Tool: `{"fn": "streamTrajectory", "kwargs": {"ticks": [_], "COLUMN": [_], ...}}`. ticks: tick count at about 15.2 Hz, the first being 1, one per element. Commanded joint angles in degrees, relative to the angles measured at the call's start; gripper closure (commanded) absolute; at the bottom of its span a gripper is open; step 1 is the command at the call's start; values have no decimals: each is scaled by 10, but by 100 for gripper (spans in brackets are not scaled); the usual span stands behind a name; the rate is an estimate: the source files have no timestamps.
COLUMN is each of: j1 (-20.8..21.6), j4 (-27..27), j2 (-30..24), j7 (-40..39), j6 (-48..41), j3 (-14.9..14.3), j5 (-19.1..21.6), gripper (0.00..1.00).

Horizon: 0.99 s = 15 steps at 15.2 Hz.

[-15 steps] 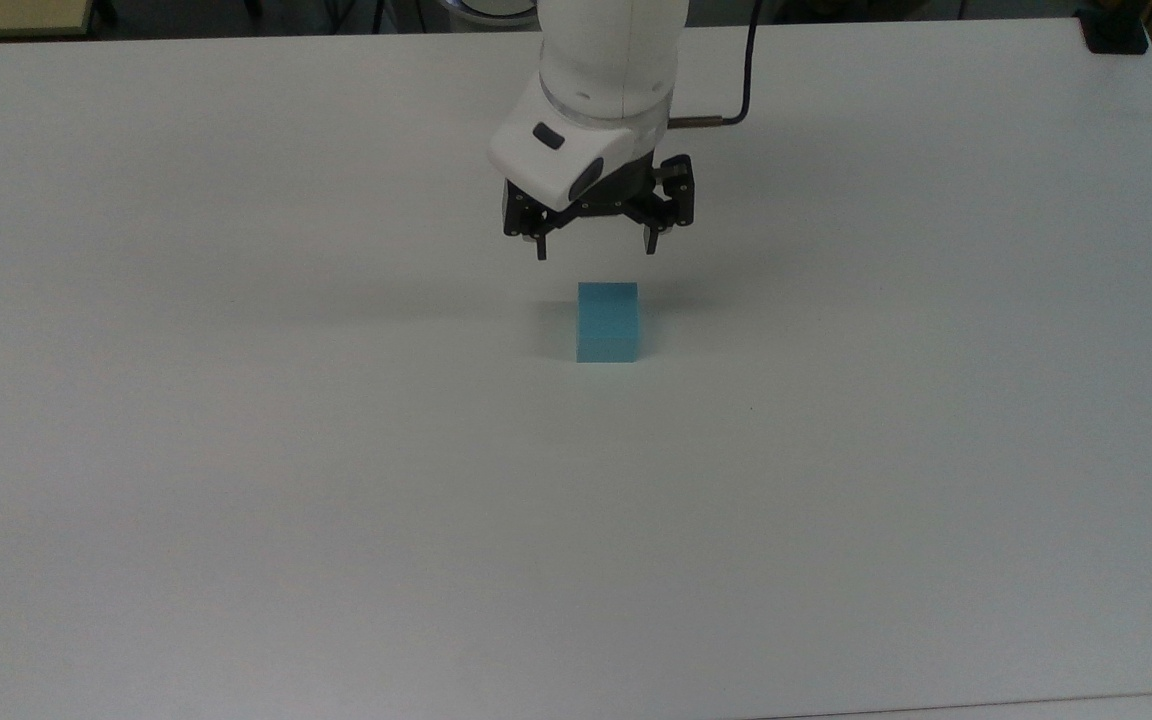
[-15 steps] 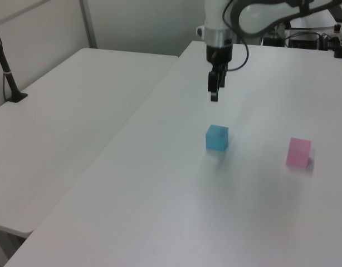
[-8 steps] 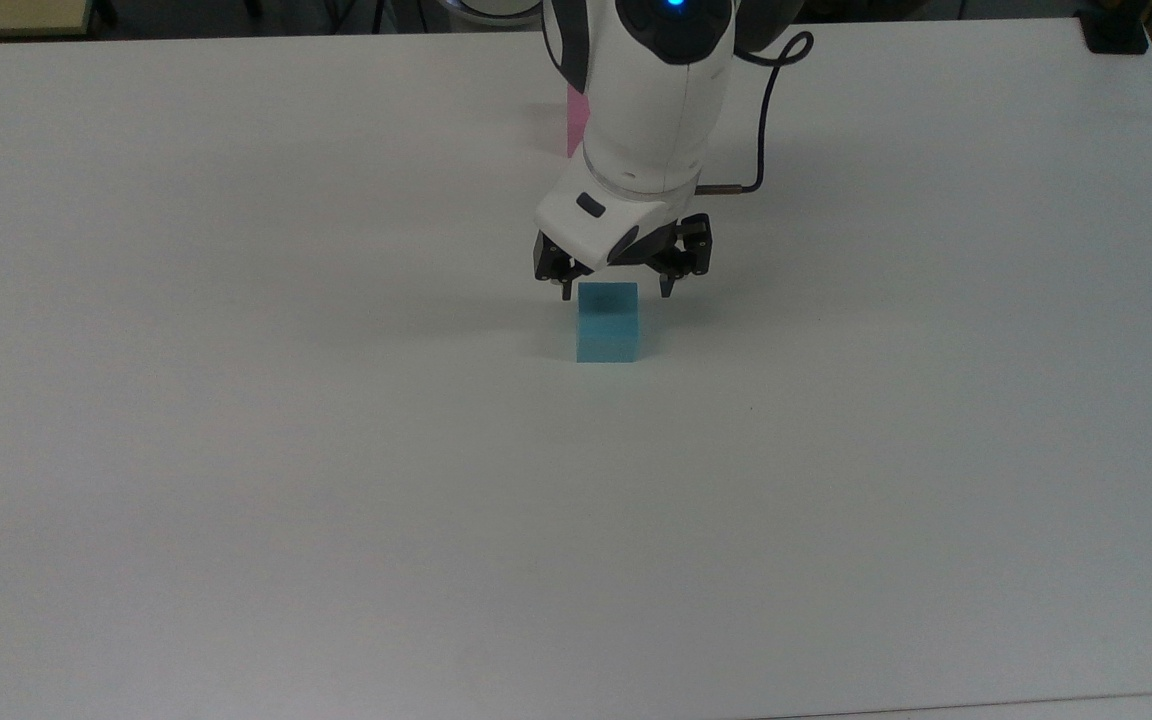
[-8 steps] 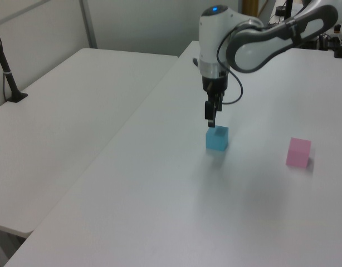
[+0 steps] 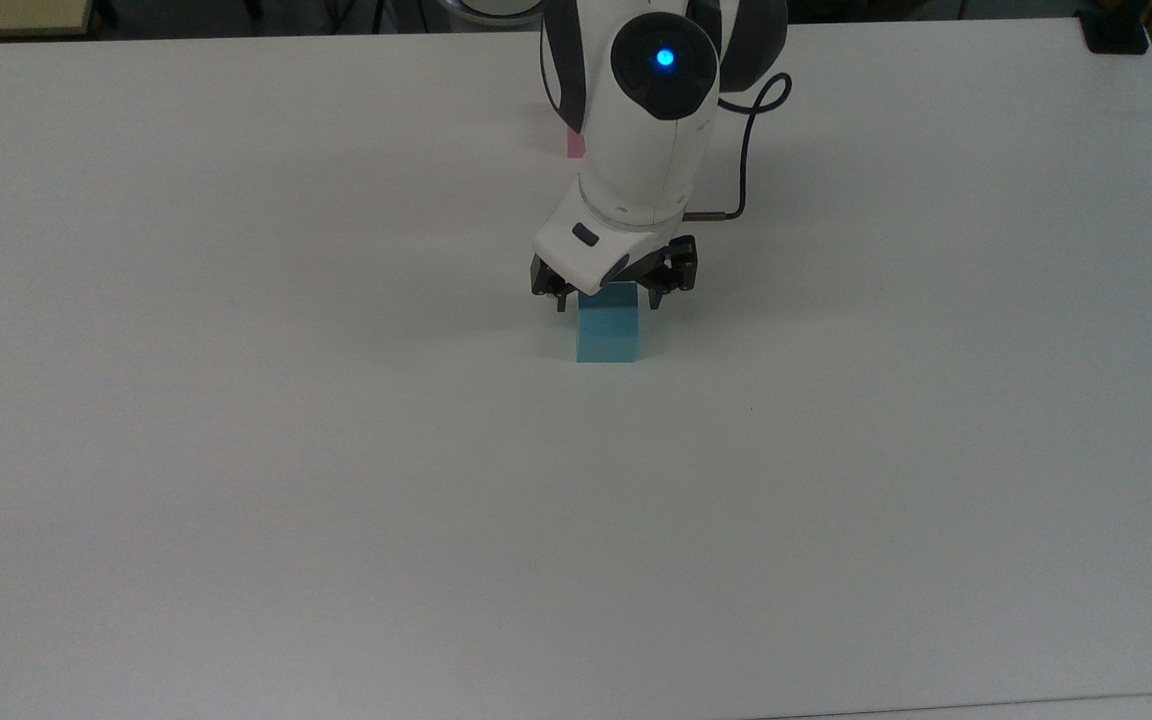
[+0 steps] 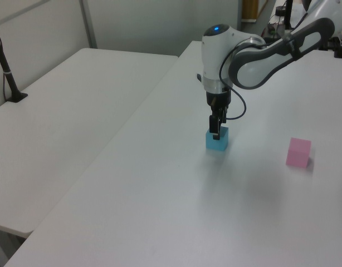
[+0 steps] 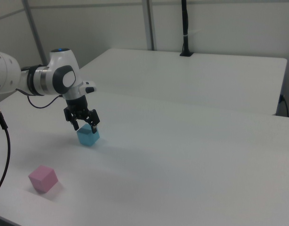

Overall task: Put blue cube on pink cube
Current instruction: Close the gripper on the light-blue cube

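Lowered, claw (image 5: pixel 607 298) now straddles blue cube (image 5: pixel 608 332), fingers spread.

One blue cube (image 6: pixel 216 139) sits mid-tabletop. One pink cube (image 6: pixel 298 152) stands well apart, nearer the tabletop's far edge in the top view. Two cubes altogether, on one white table (image 6: pixel 160 189).

The blue cube (image 6: pixel 216 139) sits on the table (image 6: pixel 160 211), well to the left view's left of the pink cube (image 6: pixel 298 153).

arm lowered, gripper (image 5: pixel 607 298) spread, pointing down
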Motion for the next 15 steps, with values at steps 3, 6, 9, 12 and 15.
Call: {"fn": "streamTrajectory", "kwargs": {"ticks": [3,6,9,12,15], "j1": [3,1,0,-1,-2], "j4": [-25,-27,-31,-28,0], "j2": [6,6,2,-19,-45], "j7": [11,11,5,-3,-28], "j6": [37,51,52,38,-46], "j3": [-1,-1,-1,-1,-3], "j5": [-9,-9,-9,-8,-4], "gripper": [8,49,78,84,84]}}
